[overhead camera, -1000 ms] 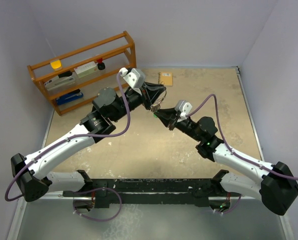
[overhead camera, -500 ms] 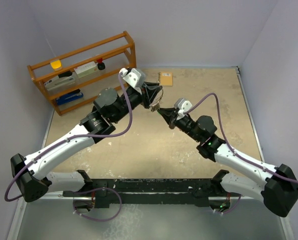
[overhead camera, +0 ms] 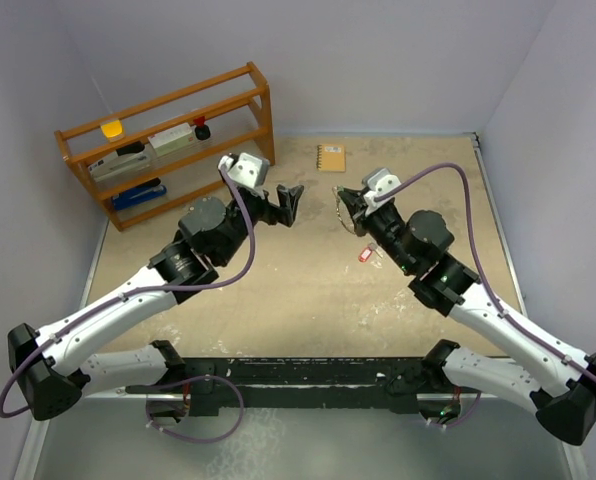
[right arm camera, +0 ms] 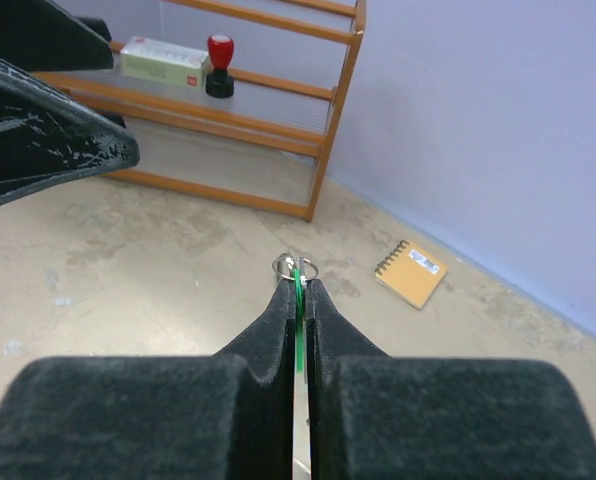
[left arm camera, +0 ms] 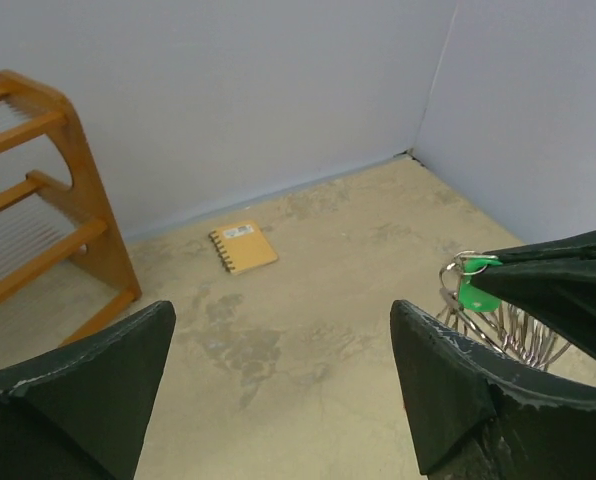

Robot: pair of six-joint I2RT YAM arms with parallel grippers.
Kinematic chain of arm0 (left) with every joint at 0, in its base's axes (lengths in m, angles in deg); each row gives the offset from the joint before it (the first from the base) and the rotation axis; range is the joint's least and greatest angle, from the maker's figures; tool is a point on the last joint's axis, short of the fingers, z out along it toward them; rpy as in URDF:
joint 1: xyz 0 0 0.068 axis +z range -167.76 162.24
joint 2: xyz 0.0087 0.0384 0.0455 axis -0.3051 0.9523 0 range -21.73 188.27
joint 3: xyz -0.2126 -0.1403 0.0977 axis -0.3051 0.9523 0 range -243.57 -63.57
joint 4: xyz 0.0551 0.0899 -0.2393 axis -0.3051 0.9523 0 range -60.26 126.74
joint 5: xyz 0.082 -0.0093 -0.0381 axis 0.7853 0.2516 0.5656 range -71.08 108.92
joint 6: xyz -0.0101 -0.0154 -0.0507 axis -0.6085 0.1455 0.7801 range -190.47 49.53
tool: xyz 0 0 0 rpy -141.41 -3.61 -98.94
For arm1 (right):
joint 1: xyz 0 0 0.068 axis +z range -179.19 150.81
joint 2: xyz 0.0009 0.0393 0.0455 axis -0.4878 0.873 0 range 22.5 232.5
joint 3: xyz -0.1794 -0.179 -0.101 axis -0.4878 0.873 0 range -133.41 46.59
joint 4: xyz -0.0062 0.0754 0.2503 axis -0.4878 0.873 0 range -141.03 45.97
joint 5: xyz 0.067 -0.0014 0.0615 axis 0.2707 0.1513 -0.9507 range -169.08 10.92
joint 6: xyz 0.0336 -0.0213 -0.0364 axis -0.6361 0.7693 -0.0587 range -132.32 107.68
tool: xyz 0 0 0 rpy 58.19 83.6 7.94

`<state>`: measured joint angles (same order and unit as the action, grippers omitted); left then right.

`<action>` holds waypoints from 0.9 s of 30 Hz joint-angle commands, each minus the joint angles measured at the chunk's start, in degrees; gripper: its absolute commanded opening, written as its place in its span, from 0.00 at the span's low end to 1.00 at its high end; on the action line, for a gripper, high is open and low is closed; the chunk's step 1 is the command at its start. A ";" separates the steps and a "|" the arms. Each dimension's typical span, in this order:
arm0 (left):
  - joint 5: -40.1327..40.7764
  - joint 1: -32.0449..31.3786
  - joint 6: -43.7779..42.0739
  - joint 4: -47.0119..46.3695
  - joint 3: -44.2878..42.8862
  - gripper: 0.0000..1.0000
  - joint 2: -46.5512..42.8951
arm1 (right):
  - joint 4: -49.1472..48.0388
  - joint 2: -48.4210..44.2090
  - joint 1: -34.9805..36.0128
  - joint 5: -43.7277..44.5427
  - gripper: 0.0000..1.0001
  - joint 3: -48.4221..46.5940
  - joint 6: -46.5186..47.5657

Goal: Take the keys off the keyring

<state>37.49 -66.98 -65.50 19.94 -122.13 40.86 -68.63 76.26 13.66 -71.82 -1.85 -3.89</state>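
My right gripper [overhead camera: 346, 205] [right arm camera: 298, 285] is shut on the green-headed key [right arm camera: 298, 300], held edge-on between its pads. A small silver ring [right arm camera: 295, 267] pokes out past the fingertips. In the left wrist view the green key [left arm camera: 473, 293] shows at that gripper's tip, with the thin wire keyring [left arm camera: 453, 275] and several silver keys [left arm camera: 513, 335] hanging below. A red-headed key [overhead camera: 365, 254] shows just under the right wrist; whether it hangs or lies on the table I cannot tell. My left gripper [overhead camera: 283, 203] [left arm camera: 283, 320] stands open and empty, a short way left of the keys.
A tan spiral notebook [overhead camera: 330, 157] [left arm camera: 243, 246] [right arm camera: 410, 272] lies by the back wall. A wooden rack [overhead camera: 168, 140] [right arm camera: 278, 130] at the back left holds a red-topped stamp [right arm camera: 218, 50], a white box [right arm camera: 163, 62] and other small items. Walls close in the table.
The left gripper has opened, let go of the keyring and drawn back to the left. The right gripper has swung back and to the right with the green key and the ring.
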 commanded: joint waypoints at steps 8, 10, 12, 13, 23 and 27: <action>2.63 -0.27 0.02 -5.03 4.24 0.82 -1.71 | 5.83 2.50 6.08 5.94 0.00 -8.77 7.56; 1.83 -0.27 -0.35 -7.58 5.88 0.51 -1.62 | 6.23 2.67 7.50 7.33 0.00 -9.30 8.79; 1.41 -0.25 -0.69 -9.07 6.95 0.36 -1.39 | 6.33 2.73 8.95 8.76 0.00 -9.67 9.93; 1.27 -0.22 -0.75 -9.51 7.31 0.34 -1.27 | 6.42 2.82 9.28 9.53 0.00 -9.86 10.35; -10.76 -0.25 -3.40 -22.90 15.77 0.72 -2.41 | 6.05 4.51 13.34 14.07 0.00 -10.98 13.61; -15.28 -0.27 -5.18 -30.09 20.93 0.73 -4.51 | 5.28 3.97 13.51 14.05 0.00 -10.54 13.53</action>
<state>29.01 -67.00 -68.17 2.17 -104.80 39.65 -59.89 81.37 26.77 -59.90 -10.00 8.41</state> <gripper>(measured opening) 0.724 0.015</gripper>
